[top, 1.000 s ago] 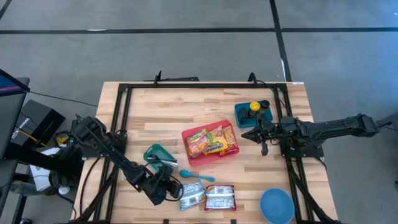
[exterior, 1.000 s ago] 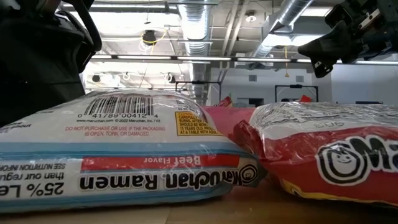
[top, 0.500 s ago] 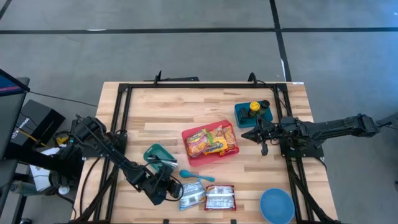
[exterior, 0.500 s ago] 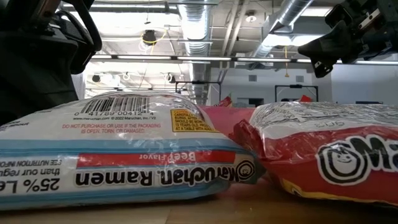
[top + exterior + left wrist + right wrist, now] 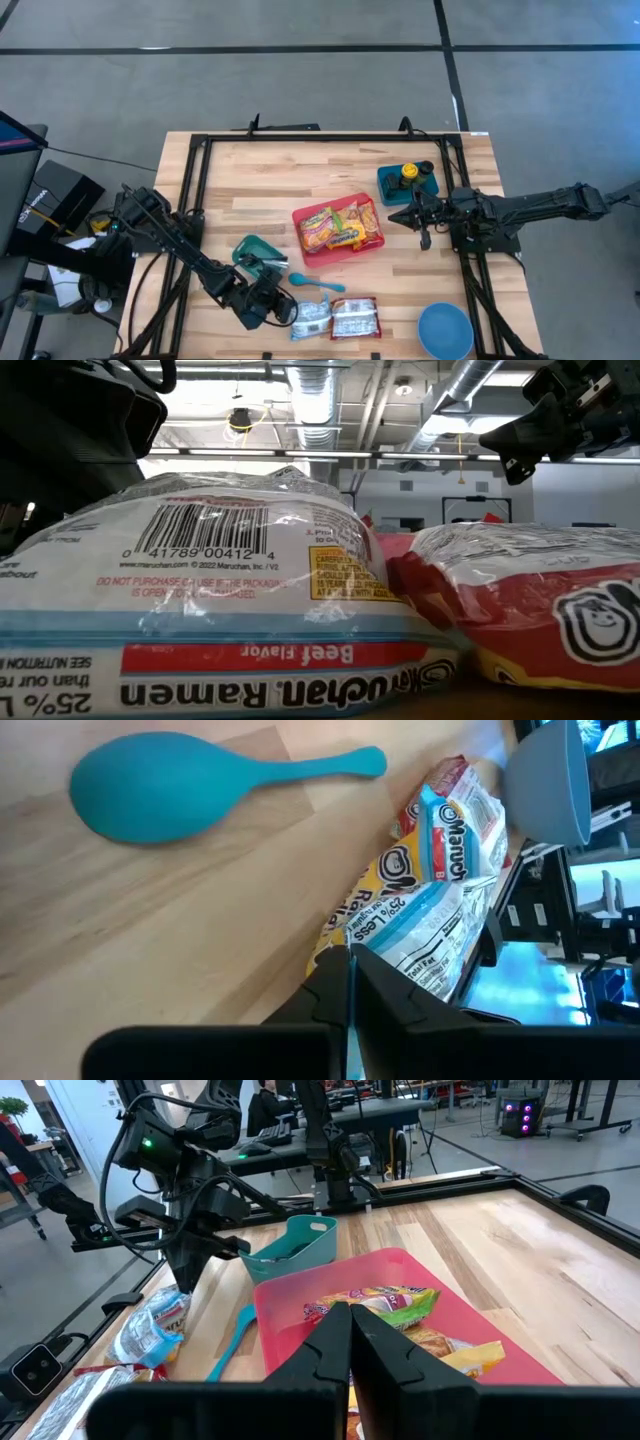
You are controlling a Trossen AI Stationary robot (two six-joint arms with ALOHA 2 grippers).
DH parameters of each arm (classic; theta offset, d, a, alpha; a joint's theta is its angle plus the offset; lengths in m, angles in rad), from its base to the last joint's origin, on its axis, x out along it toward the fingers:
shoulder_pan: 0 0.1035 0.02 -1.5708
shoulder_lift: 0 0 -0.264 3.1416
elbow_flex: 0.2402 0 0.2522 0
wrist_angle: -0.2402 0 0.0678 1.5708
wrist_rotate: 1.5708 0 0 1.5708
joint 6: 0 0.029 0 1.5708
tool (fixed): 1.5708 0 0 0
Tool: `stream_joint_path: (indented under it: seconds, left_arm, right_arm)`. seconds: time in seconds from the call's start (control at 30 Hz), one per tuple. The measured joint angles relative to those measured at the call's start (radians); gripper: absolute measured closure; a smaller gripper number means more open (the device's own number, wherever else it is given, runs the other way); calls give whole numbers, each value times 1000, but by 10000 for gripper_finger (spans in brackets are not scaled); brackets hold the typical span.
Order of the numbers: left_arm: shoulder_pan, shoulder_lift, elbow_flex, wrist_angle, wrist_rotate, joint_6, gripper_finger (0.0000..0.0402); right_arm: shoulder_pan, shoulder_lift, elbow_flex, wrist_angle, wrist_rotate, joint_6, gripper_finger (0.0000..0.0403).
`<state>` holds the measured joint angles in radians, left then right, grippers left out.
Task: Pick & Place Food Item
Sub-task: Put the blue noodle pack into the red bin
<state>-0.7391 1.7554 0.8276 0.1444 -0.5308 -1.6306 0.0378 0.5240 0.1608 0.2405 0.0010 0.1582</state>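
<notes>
My left gripper is low at the table's near side, shut on a blue-and-white beef ramen packet, which fills the low view. A red ramen packet lies on the table against its right side. A red tray in the middle holds snack packets. My right gripper hovers shut and empty just right of the tray, and shows high up in the low view. My left gripper pinches the blue ramen packet between its two fingers at the packet's left edge, coming in low from the table's left. The fingers themselves hide the exact spot. The packet's right part lies by the red packet.
A teal spoon lies just beyond the packets, a teal bin left of it. A blue bowl sits near the front right. A teal dish with a yellow item stands at the back right. Black frame rails border the table.
My left gripper has risen slightly with the blue ramen packet. In the low view the packet now stands taller and larger, and the red packet beside it has shifted a little to the right. My right arm has kept still.
</notes>
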Motion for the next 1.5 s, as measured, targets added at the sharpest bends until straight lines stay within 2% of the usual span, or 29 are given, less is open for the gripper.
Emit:
stream_joint_path:
  seconds: [0.37,0.73,1.1,1.27,1.5]
  left_arm:
    - [-2,-17,0,-3,-27,25,401]
    - [-13,-162,1,-62,-97,132,401]
    - [-12,-232,0,-74,-178,250,401]
    - [-12,-255,0,-23,-208,335,401]
    - [-12,-294,0,119,-283,537,401]
  right_arm:
    - [0,0,0,0,0,0,401]
    - [0,0,0,0,0,0,401]
    - [0,0,0,0,0,0,401]
    - [0,0,0,0,0,0,401]
    - [0,0,0,0,0,0,401]
